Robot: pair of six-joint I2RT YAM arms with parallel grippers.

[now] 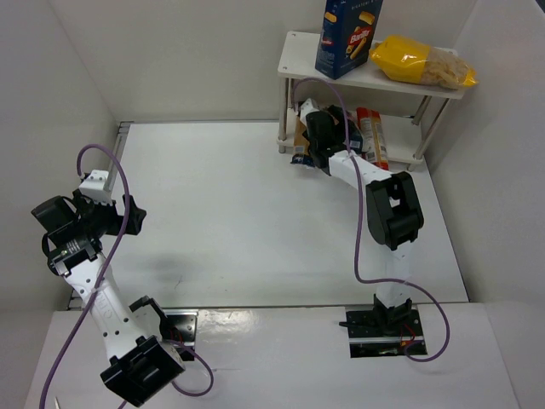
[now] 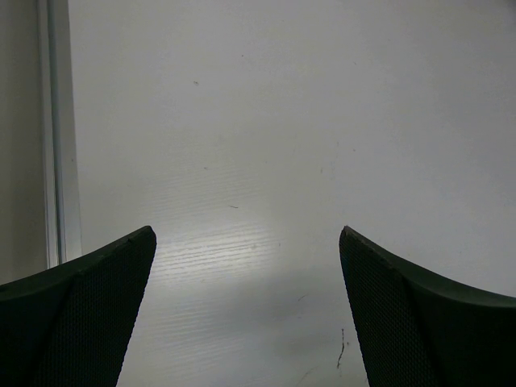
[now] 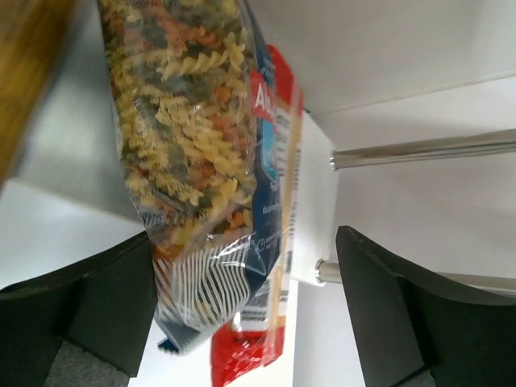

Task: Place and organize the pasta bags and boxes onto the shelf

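The white two-tier shelf [image 1: 298,51] stands at the back right. On its top board are a tall blue box [image 1: 349,34] and a yellow bag [image 1: 421,61]. A red spaghetti pack [image 1: 372,136] lies on the lower board. My right gripper [image 1: 313,136] is at the lower tier's front left. In the right wrist view it [image 3: 246,234] is open, with a clear bag of spiral pasta with a dark blue label [image 3: 185,121] between the jaws, close against the left finger, and the red pack [image 3: 242,359] behind it. My left gripper [image 1: 129,213] is open and empty over bare table [image 2: 247,234].
A blurred orange-brown shape [image 3: 24,64] sits at the right wrist view's upper left. A thin metal shelf leg [image 3: 427,149] and the white lower board's edge [image 3: 318,201] lie just beyond the right finger. White walls enclose the table on the left, back and right.
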